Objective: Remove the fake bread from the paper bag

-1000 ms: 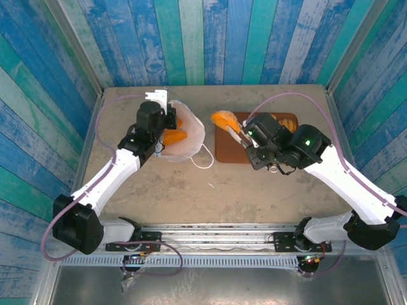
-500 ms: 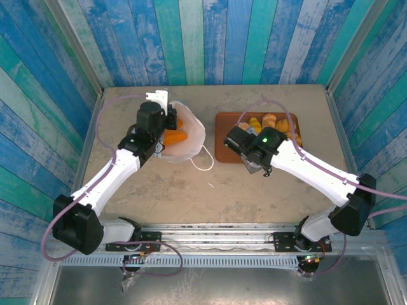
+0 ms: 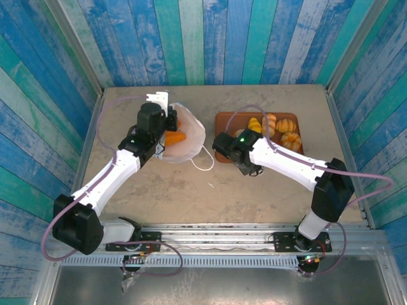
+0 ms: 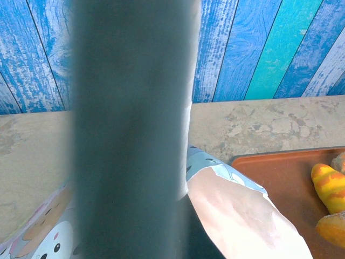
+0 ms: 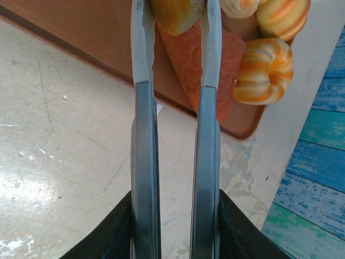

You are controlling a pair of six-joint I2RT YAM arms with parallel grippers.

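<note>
**A:** Left pincer status?
**B:** Your left pincer (image 3: 166,122) is pressed together at the rim of the paper bag (image 3: 191,141), 11 o'clock on the table (image 3: 159,184). Can't tell if paper is caught between the fingers, as the wrist view is blurred.
**A:** Right?
**B:** Your right pincer (image 5: 175,32) pinches one piece of fake bread (image 5: 173,12) above the brown tray (image 5: 81,32), at 1 o'clock. Other rolls (image 3: 289,141) lie toward the tray's 3 o'clock side.
**A:** Bag contents?
**B:** Orange loaves (image 3: 175,136) lie inside the open bag.
</note>
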